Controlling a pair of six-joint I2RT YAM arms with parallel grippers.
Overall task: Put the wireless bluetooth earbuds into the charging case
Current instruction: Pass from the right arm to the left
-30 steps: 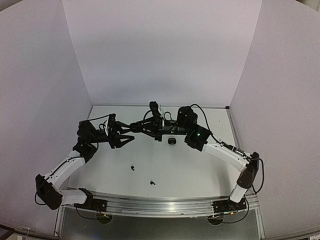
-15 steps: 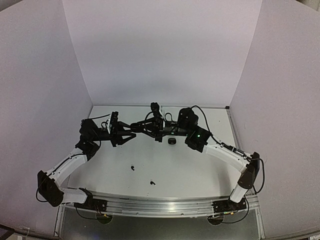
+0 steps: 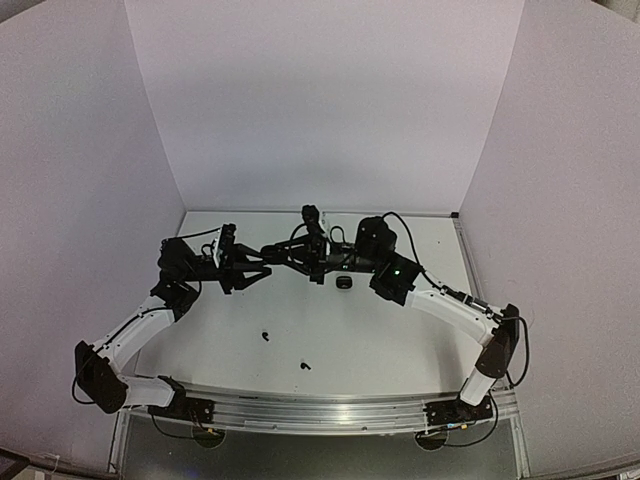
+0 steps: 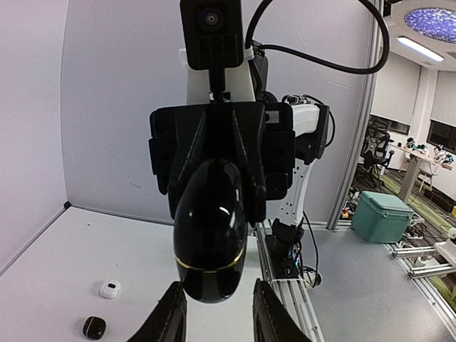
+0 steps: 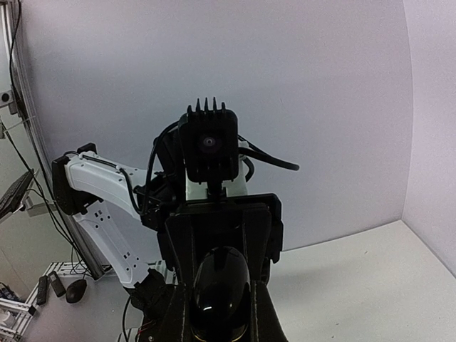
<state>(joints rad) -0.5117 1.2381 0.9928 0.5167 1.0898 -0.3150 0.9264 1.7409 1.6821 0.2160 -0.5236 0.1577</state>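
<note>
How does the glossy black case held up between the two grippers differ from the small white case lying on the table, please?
The black case is dark and shiny, while the white case is pale. The black case is held off the table in the right gripper, whereas the white case lies on the table with nothing touching it. Both are rounded and pebble-like.

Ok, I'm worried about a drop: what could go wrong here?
The right gripper holds the glossy black charging case in mid-air, with the left gripper flanking its free end. An uneven squeeze could pop the slick shell loose. Two earbuds lie down on the table, so fetching one means freeing a gripper.
</note>
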